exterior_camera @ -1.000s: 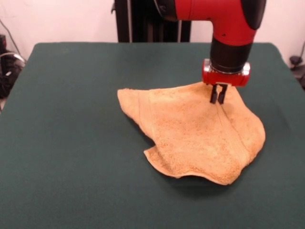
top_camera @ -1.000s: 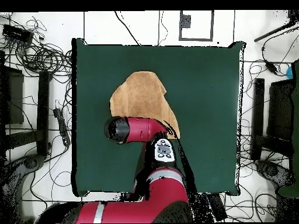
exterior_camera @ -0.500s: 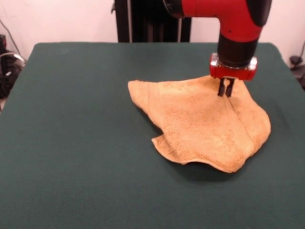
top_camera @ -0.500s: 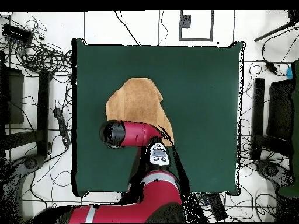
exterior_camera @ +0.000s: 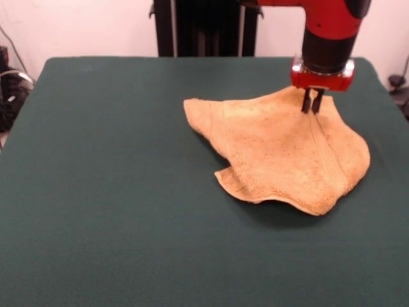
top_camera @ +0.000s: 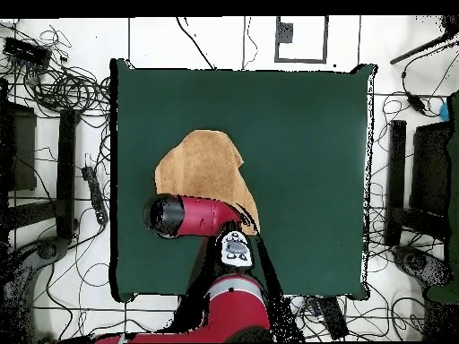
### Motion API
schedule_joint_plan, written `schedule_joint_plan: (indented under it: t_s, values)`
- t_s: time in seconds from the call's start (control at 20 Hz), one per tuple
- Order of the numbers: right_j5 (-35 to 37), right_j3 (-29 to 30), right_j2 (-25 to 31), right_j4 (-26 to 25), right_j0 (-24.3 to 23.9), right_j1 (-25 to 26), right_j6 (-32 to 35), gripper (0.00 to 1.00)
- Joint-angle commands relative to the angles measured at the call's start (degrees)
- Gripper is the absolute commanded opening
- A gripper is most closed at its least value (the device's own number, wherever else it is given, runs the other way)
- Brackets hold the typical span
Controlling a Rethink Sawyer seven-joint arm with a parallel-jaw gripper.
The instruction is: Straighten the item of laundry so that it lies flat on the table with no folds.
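Pinched shut on a raised peak of the towel (exterior_camera: 281, 150), the gripper (exterior_camera: 312, 102) is seen at the cloth's far edge, close to the table's (exterior_camera: 96, 192) right side in the front view. From that held point the towel is spread toward the camera and leftward, a ridge running from the grip down to its near edge, where the hem is curled up. Nearly all the cloth is thus judged to lie on one side of the grip, so any spreading pull would be directed away from that bulk.
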Motion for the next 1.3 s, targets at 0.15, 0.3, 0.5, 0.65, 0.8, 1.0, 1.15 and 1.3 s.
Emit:
schedule_joint_plan:
  t_s: [0.15, 0.3, 0.5, 0.65, 0.8, 1.0, 1.15, 1.3]
  values:
    - [-1.69, 5.27, 1.87, 5.05, 2.87, 1.85, 15.41, 0.0]
    - [-3.7, 4.26, 1.7, 4.84, 2.86, 3.44, 14.71, 0.0]
    - [-6.78, 3.75, 2.21, 3.99, 2.12, 4.8, 13.39, 0.0]
    - [-7.65, 3.59, 2.48, 3.77, 1.77, 5.31, 12.79, 1.0]
    - [-8.11, 3.47, 1.98, 3.83, 2.15, 5.32, 12.98, 1.0]
    - [-7.84, 3.11, 1.6, 4.21, 2.22, 5.66, 13.19, 1.0]
    - [-5.43, 2.82, 0.89, 4.16, 2.39, 4.42, 12.81, 1.0]
    - [-0.46, 1.67, -0.9, 3.78, 2.65, 0.66, 12.03, 1.0]
